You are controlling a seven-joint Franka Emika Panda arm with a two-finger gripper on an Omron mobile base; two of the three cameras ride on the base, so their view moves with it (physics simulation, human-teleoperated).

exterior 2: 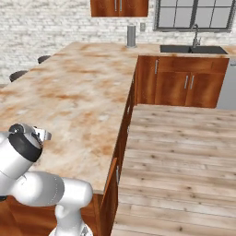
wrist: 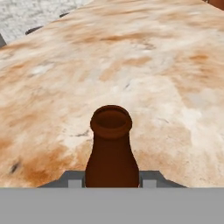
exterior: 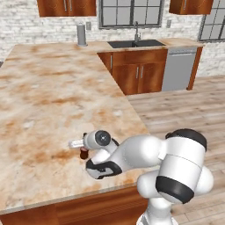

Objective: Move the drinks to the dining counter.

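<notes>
A: Bottle [wrist: 111, 148] sits right at the lens in the hand view, neck up, with the gripper [wrist: 111, 180] shut on its body from both sides. Beyond the mouth lies only marbled counter [wrist: 144, 65].

B: So it has hold of it. Is the bottle upright?

A: It looks upright against the hand, and the counter slopes away beneath it. I can't tell from here whether its base touches the stone.

B: What does the left base view give?

A: Gripper [exterior: 83, 151] hangs low over the near part of the counter [exterior: 52, 88], a little in from the front edge, with a dark bit of the bottle [exterior: 83, 153] under the wrist. Far back stands a grey cylinder [exterior: 81, 35] by the sink [exterior: 136, 43].

B: And the right base view?

A: Only part of the hand shows there. Broad counter [exterior 2: 83, 87] runs away from it, and dark stools [exterior 2: 18, 73] show along the far edge.

B: Then my advice for setting it down: lower straight, keep the neck vertical, let the base meet the stone before the jaws part.

A: Agreed. Then lift straight up past the mouth, so a finger doesn't tip it. It's well clear of the edge, I judge.
</notes>
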